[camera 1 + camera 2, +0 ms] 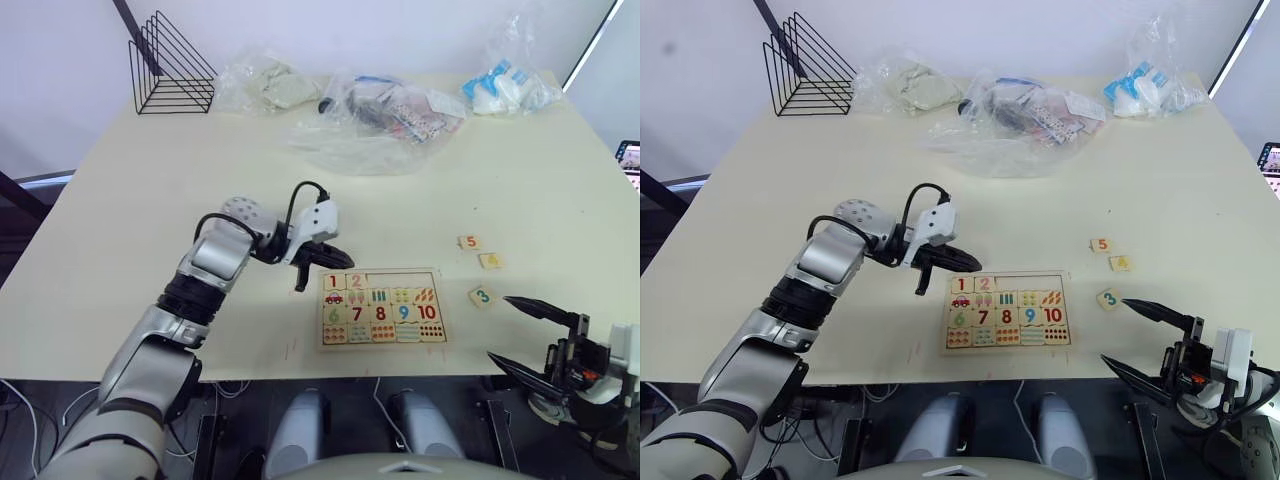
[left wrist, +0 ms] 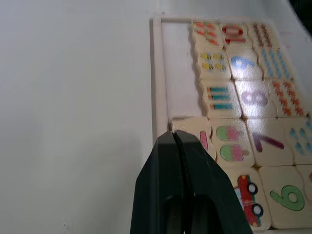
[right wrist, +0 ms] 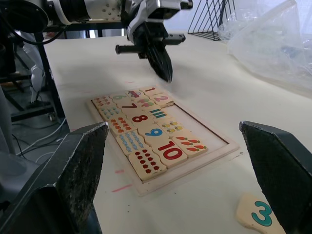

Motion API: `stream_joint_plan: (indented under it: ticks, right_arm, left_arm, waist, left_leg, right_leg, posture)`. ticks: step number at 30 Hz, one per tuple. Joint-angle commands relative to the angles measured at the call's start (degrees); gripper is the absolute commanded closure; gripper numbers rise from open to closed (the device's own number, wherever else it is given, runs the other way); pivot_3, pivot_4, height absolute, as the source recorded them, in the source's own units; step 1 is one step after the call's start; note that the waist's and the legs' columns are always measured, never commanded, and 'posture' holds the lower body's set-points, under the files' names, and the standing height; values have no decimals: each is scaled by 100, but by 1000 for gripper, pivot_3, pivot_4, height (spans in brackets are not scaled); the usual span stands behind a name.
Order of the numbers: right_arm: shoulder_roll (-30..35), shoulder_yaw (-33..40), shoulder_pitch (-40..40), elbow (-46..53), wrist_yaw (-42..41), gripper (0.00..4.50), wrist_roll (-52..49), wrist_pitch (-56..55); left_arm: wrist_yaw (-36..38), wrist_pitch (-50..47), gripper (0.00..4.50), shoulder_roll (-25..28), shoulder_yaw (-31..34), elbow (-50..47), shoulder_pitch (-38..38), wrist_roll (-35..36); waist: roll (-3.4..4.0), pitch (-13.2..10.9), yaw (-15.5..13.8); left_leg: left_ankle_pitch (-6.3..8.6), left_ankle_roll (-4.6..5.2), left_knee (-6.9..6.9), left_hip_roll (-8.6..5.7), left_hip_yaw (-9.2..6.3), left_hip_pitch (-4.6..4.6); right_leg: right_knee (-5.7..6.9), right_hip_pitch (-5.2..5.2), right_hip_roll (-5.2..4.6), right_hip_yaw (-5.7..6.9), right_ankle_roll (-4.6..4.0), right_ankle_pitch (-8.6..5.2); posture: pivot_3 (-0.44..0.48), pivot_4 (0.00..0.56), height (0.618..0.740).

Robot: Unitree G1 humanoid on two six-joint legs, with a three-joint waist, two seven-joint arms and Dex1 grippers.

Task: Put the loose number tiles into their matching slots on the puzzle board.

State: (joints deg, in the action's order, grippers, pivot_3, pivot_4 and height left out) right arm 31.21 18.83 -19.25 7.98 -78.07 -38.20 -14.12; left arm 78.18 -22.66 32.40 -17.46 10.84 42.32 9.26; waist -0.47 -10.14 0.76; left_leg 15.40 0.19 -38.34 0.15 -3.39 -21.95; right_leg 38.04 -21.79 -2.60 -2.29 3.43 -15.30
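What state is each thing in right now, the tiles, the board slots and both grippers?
left gripper: shut, tip at the 2 tile's edge.
right gripper: open, holding nothing, off the table's near edge.
1 tile: in its slot.
2 tile: in its slot.
3 tile: loose on the table.
4 tile: loose.
5 tile: loose.
puzzle board: three top-row slots empty.

My left gripper (image 2: 178, 139) has its two black fingers pressed together, their tips over the "2" tile (image 2: 195, 131) seated in the slot row of the puzzle board (image 2: 157, 73). Beyond that tile the slots (image 2: 175, 68) lie bare. Beside them run picture tiles and the numbers 6 to 10. The board rests on a pale table (image 2: 73, 107).
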Motion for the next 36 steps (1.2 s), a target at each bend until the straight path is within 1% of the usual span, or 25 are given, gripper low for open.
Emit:
stream_joint_plan:
  ticks: [1, 3, 6, 10, 17, 19, 21, 22, 23, 25, 26, 27, 28, 29, 30, 36]
  right_arm:
    - [-46, 106, 7, 47, 85, 0, -111, -28]
    - [-61, 127, 29, 3, 119, 0, -130, -12]
    - [-92, 212, 112, -144, 277, 0, -175, 60]
    - [-30, 346, 232, -420, 511, 0, -102, 129]
    - [90, 528, 365, -866, 705, 0, 164, -6]
    - [109, 602, 376, -984, 825, 0, 241, -24]
    - [123, 652, 365, -1054, 884, 0, 281, -15]
    - [145, 662, 341, -1084, 919, 0, 324, 13]
    - [165, 672, 314, -1118, 946, 0, 365, 29]
    - [192, 698, 268, -1181, 963, 0, 423, 8]
    - [201, 706, 256, -1202, 963, 0, 435, -8]
    - [210, 712, 249, -1221, 961, 0, 440, -20]
    - [233, 728, 235, -1261, 977, 0, 472, -36]
    - [264, 754, 221, -1319, 982, 0, 508, -56]
    - [289, 781, 210, -1372, 986, 0, 529, -69]
    - [433, 898, 242, -1695, 908, 0, 561, -91]
  left_arm:
    - [-62, -38, 4487, 87, 419, -311, -107, 336]
    - [-148, 22, 4487, 125, 562, -403, -233, 401]
    - [-434, 131, 4487, 170, 1020, -695, -686, 637]
    - [-812, -63, 4487, 144, 1541, -1064, -1203, 1041]
    - [-1186, 339, 4487, 375, 2158, -1162, -2203, 1153]
    - [-1316, 472, 3968, 435, 2385, -1230, -2573, 1186]
    - [-1331, 606, 3315, 499, 2580, -1339, -2943, 1256]
    - [-1341, 640, 2763, 518, 2687, -1436, -3147, 1323]
    - [-1400, 597, 2681, 495, 2829, -1559, -3331, 1434]
    - [-1467, 577, 2095, 444, 3080, -1817, -3705, 1620]
    - [-1510, 586, 1580, 434, 3145, -1915, -3838, 1680]
    - [-1545, 588, 1256, 431, 3191, -1991, -3950, 1724]
    - [-1565, 606, 691, 434, 3296, -2072, -4163, 1795]
    - [-1560, 638, 219, 435, 3446, -2117, -4408, 1874]
    - [-1522, 706, 44, 441, 3587, -2122, -4625, 1939]
    - [-1303, 1174, 44, 507, 4090, -1869, -5407, 2098]
  waist:
    - [0, 0, 0]
    - [0, 0, 3]
    - [2, 1, 15]
    - [2, 1, -2]
    - [4, 2, -2]
    - [4, 2, -2]
    - [3, 2, -1]
    - [4, 2, -2]
    - [4, 2, -6]
    - [5, 3, 5]
    - [5, 3, 2]
    - [4, 3, -5]
    - [5, 3, -11]
    - [8, 5, -15]
    - [8, 5, -7]
    - [12, 8, -6]
  left_leg:
    - [0, 0, 0, 1, -1, 0]
    - [0, 0, 0, 0, -1, 1]
    - [0, 0, 1, 2, -3, 4]
    - [0, 0, 1, 14, -3, 5]
    - [0, 0, 4, 12, -2, 7]
    - [0, 0, 4, 13, -2, 8]
    - [0, 0, 4, 15, -3, 8]
    - [0, 0, 4, 15, -2, 8]
    - [0, 0, 4, 16, -2, 8]
    - [0, 0, 4, 16, -2, 8]
    - [1, 0, 9, 20, 2, 8]
    - [1, 0, 11, 20, 3, 10]
    - [1, 0, 11, 20, -1, 9]
    - [1, 0, 10, 20, 0, 10]
    - [1, 0, 10, 20, 1, 12]
    - [1, 0, 15, 22, 9, 18]
  right_leg:
    - [0, 0, 0, 0, 0, 0]
    - [0, 0, 0, 0, 0, 0]
    - [1, 0, 0, -4, 0, 0]
    - [2, 0, -4, -6, -1, 1]
    - [1, 0, -6, -6, -1, 1]
    - [1, 0, -6, -7, -1, 1]
    - [1, 0, -7, -6, -1, 1]
    - [0, 0, -7, -6, -1, 1]
    - [1, 1, -7, -7, -1, 1]
    - [0, 1, -8, -7, -1, 1]
    - [-4, 0, -14, -10, -1, 1]
    - [-5, 0, -16, -10, -1, 1]
    - [-4, 0, -16, -6, -2, 0]
    - [-4, 1, -16, -7, -2, 0]
    - [-4, 4, -17, -8, -2, 0]
    - [-6, 3, -16, -10, -5, -1]
  posture:
    - [0, 150, 740]
    - [0, 150, 740]
    - [0, 150, 740]
    - [0, 150, 740]
    - [0, 150, 740]
    - [0, 150, 740]
    - [0, 150, 740]
    - [0, 150, 740]
    - [0, 150, 740]
    - [0, 150, 740]
    - [0, 150, 740]
    - [0, 150, 740]
    - [0, 150, 740]
    - [0, 150, 740]
    - [0, 150, 740]
    - [0, 150, 740]
